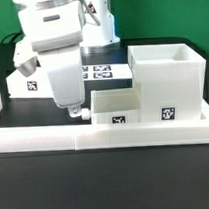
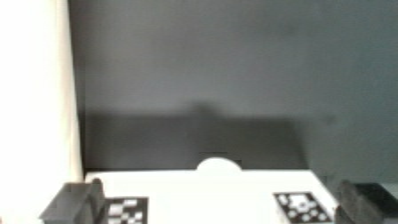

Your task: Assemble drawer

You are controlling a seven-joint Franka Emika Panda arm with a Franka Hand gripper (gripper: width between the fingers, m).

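The large white hollow shell [image 1: 167, 81] stands at the exterior view's right, a tag on its front. A smaller open white box [image 1: 115, 104] sits against the side of it nearer the arm, also tagged. Another white tagged part [image 1: 29, 83] lies at the exterior view's left, behind the arm. My gripper [image 1: 75, 112] points down just beside the smaller box, low over the table. In the wrist view my gripper [image 2: 217, 208] has its jaws wide apart. A white part with two tags [image 2: 214, 188] and a small round bump shows between the fingers [image 2: 71, 205]. I cannot tell whether they touch it.
The long low white border rail [image 1: 104, 135] runs along the front, close under the gripper. The marker board [image 1: 102, 69] lies behind the arm on the black table. A white strip [image 2: 71, 90] runs along one side of the wrist view.
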